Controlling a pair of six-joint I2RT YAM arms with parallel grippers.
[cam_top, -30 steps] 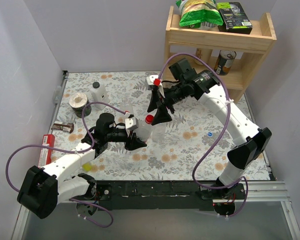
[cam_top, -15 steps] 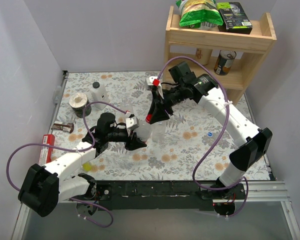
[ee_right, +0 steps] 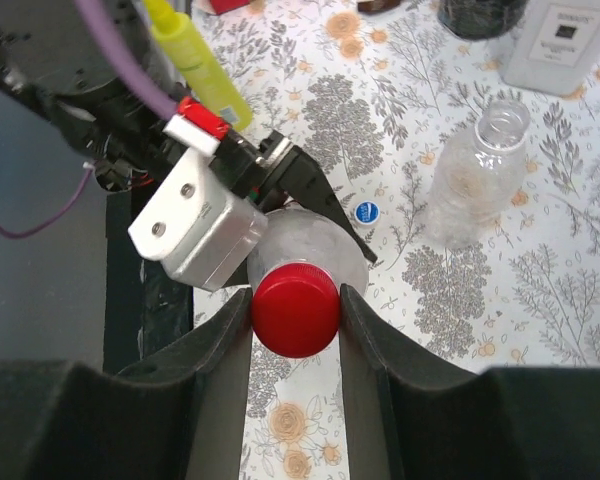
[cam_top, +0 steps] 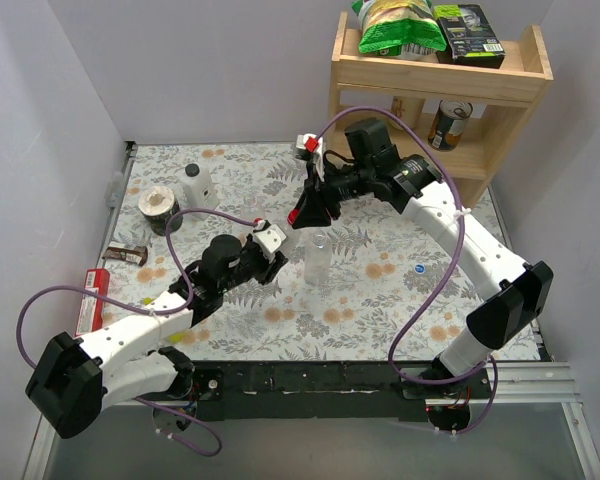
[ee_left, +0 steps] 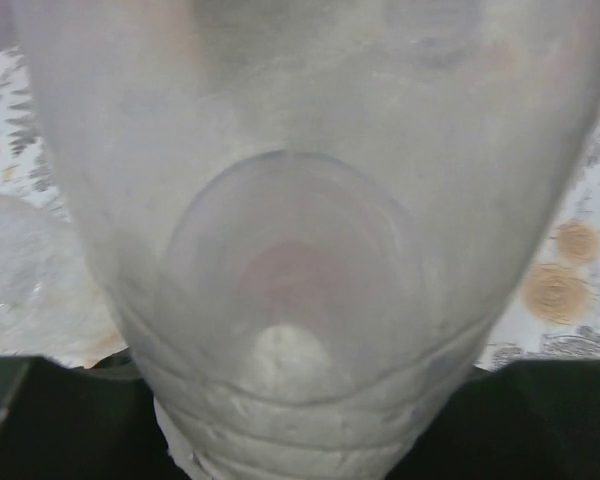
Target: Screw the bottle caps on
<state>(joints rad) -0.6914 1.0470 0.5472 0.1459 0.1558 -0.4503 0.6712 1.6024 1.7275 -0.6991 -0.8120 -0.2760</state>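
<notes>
My right gripper is shut on the red cap, which sits on the neck of a clear bottle. My left gripper is shut on that bottle's body, which fills the left wrist view. In the top view the red cap and my right gripper are at mid-table. A second clear bottle, without a cap, stands just right of them; another shows in the right wrist view. A blue cap lies on the cloth to the right, and another is in the right wrist view.
A white opaque bottle and a dark jar stand at the back left. A yellow bottle lies near the left arm. A wooden shelf stands at the back right. A red packet lies at the left edge.
Both grippers have moved away from the near edge, the bottle and red cap between them. The right gripper has turned at the wrist.
</notes>
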